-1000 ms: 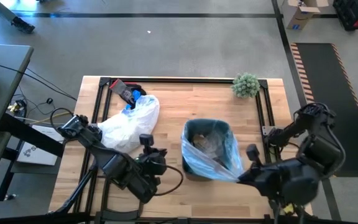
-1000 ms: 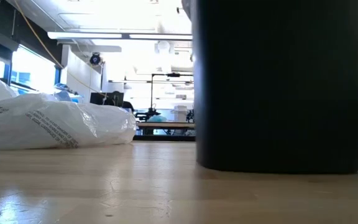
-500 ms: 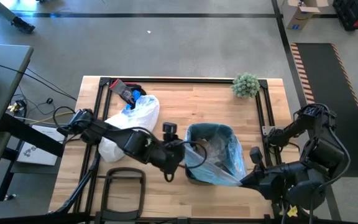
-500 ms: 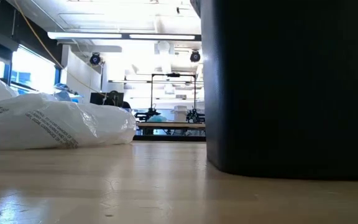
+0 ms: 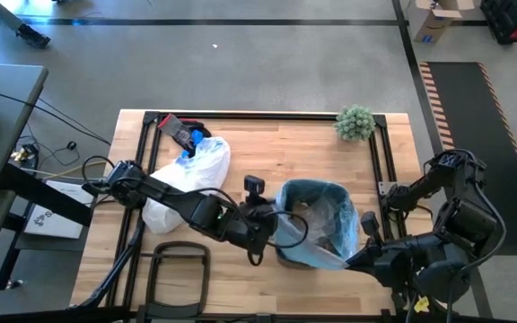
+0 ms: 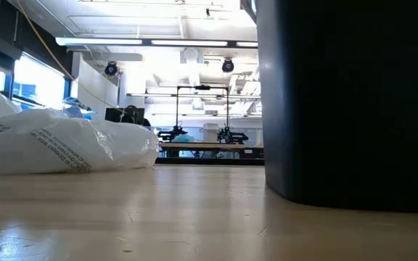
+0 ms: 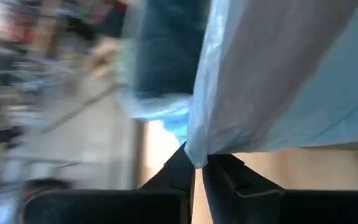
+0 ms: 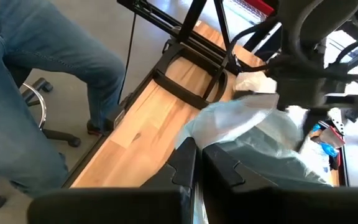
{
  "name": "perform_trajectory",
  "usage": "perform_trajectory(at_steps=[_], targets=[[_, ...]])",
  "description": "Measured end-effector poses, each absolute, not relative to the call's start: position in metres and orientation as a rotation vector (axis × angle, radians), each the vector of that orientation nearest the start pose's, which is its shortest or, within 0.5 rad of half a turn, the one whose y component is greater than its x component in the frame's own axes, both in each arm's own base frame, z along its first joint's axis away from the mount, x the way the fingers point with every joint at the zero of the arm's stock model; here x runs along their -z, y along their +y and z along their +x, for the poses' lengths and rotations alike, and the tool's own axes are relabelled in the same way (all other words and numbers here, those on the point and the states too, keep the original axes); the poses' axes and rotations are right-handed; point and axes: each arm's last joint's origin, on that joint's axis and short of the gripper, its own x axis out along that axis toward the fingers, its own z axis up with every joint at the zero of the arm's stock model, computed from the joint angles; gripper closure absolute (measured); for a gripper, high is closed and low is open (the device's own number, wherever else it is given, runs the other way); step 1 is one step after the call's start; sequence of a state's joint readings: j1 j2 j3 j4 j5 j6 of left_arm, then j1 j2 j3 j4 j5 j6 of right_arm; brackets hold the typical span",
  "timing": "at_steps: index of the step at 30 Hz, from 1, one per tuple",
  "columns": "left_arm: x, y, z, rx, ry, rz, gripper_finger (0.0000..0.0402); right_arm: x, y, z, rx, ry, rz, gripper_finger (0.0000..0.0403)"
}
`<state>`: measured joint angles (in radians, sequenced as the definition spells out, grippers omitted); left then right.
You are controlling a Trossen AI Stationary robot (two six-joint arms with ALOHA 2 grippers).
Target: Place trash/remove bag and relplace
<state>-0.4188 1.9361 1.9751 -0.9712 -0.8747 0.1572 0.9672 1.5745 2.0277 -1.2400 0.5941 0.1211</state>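
Observation:
A black bin point(image 6: 347, 101) stands right of the table's middle, lined with the light-blue bag point(image 5: 317, 224). Trash point(image 5: 319, 218) shows dimly inside it. My left gripper point(image 5: 270, 226) has come in from the left and is shut on the bag at the bin's left side. My right gripper point(image 5: 355, 255), at the bin's near right, is shut on the bag as well. The left wrist view shows the bag point(image 7: 272, 74) spreading out from the left gripper point(image 7: 199, 171). My left gripper pinches a gathered edge of the bag point(image 7: 199, 155) between its two fingertips at the bin's left side, slanting down from the table's left. The film fans out taut from the pinch. My right gripper pinches the bag's near right corner point(image 8: 194, 134) between its fingers, coming from the table's near right. The film stretches from the pinch toward the bin.
A whiter plastic bag point(image 5: 187, 175) lies at the left, with red and black items point(image 5: 182, 133) behind it. A small green plant point(image 5: 355, 122) sits at the far right corner. A black frame point(image 5: 178, 269) lies near the front edge. A person's legs point(image 8: 36, 81) are beside the table.
My left gripper has swung from the near left toward the table's right, rolling at the wrist, and now sits at the bag's left rim. The bin and its bag have slid a little toward the right edge. My right gripper has kept still.

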Motion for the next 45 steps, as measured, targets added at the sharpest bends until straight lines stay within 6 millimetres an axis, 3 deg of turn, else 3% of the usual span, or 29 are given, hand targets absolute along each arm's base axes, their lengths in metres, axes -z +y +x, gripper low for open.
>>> perform_trajectory(at_steps=[9,17,22,28,35,42,45], targets=[[-0.374,-0.161,0.378,-0.658,0.681,1.054,0.0401,-0.452,0.227,0.178,-0.320,0.598,-0.448,0.0403],[-0.400,-0.178,0.385,-0.656,0.661,1.293,0.0401,-0.407,0.234,0.203,-0.423,0.691,-0.516,0.0403],[-0.410,-0.191,0.383,-0.610,0.596,1.328,0.0401,-0.396,0.234,0.216,-0.388,0.655,-0.529,0.0403],[-0.410,-0.202,0.378,-0.593,0.556,1.295,0.0402,-0.421,0.225,0.211,-0.305,0.634,-0.444,0.0385],[-0.407,-0.212,0.372,-0.540,0.501,1.223,0.0401,-0.460,0.201,0.190,-0.257,0.673,-0.296,0.0294],[-0.397,-0.223,0.364,-0.453,0.492,1.175,0.0401,-0.473,0.162,0.170,-0.177,0.685,-0.174,0.0218],[-0.393,-0.228,0.359,-0.430,0.501,1.184,0.0401,-0.472,0.142,0.159,-0.037,0.682,-0.078,0.0200]])
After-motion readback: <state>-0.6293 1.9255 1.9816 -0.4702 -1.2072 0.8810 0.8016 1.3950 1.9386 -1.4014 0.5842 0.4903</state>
